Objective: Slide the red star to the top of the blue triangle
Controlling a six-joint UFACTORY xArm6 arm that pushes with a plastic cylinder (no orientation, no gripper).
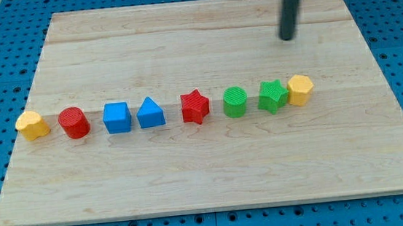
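Observation:
The red star [195, 106] lies in the middle of a row of blocks on the wooden board [206, 164]. The blue triangle [150, 113] lies just to its left, a small gap between them. My tip [287, 38] is at the view's upper right, well above the row and to the right of the red star, touching no block.
The row, from the view's left: a yellow heart [32, 125], a red cylinder [74, 122], a blue cube [116, 117], then after the star a green cylinder [235, 101], a green star [272, 96] and a yellow hexagon [300, 89] touching it.

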